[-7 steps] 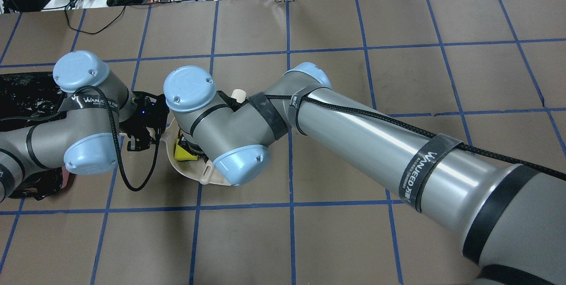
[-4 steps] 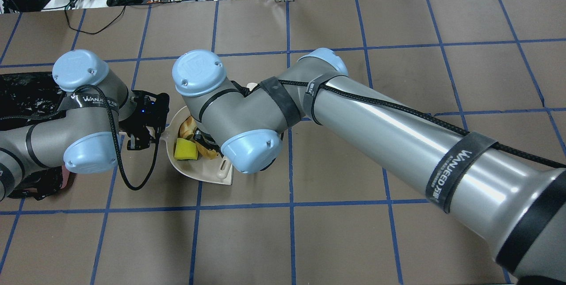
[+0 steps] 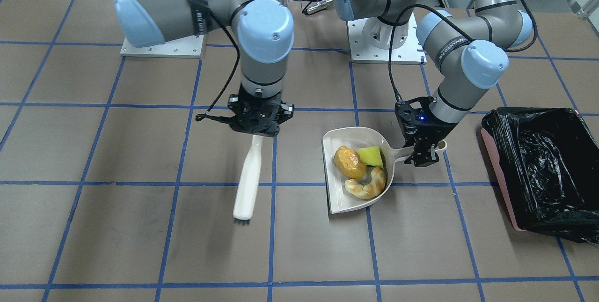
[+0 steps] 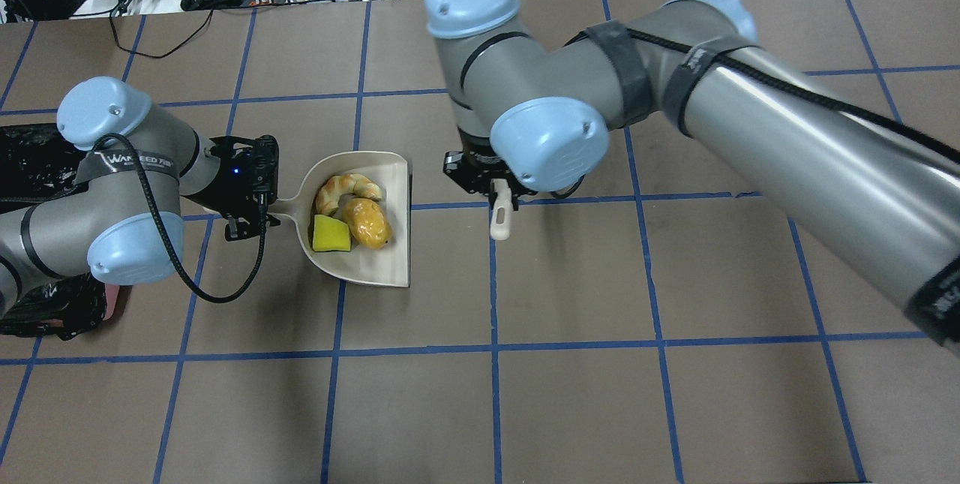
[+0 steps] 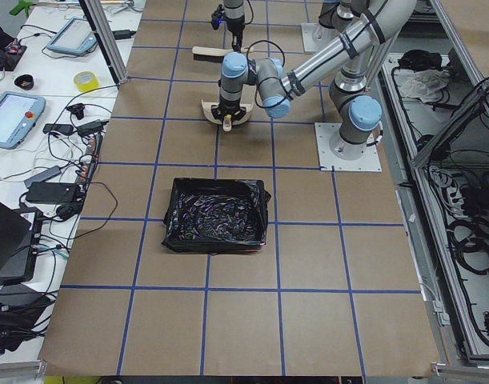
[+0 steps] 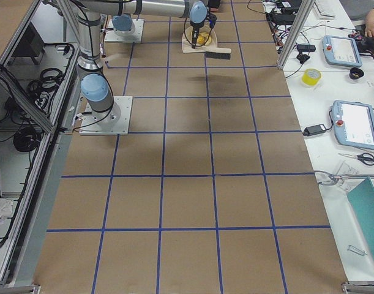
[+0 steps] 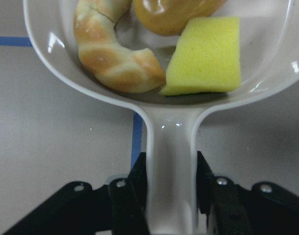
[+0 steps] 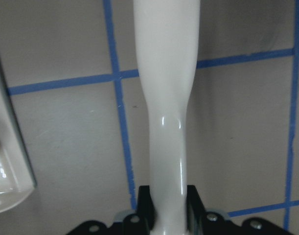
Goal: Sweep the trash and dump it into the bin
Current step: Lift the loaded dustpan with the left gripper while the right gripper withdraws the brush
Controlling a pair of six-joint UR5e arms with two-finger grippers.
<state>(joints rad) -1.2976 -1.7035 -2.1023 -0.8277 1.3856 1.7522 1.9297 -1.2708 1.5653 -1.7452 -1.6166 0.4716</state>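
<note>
The left gripper [image 3: 423, 153] clamps the dustpan [image 3: 344, 201] handle; the right gripper [image 3: 258, 129] clamps a brush [image 3: 248, 180], well apart. The potato-like lump [image 3: 350, 162], croissant [image 3: 367, 186] and yellow-green wedge [image 3: 370, 155] lie in the dustpan. Sweeping looks finished; next, carry it level to the black-lined bin [image 3: 531, 114] and tip it

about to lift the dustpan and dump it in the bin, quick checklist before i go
1. The left gripper is shut on the dustpan handle: ok.
2. The potato lump, yellow-green wedge and croissant piece all lie inside the dustpan: ok.
3. The brush in the right gripper is apart from the dustpan: ok.
4. The bin mouth is open, black liner in place: ok.
5. Grip firm enough that the dustpan won't tilt when lifted: cannot tell.
</note>
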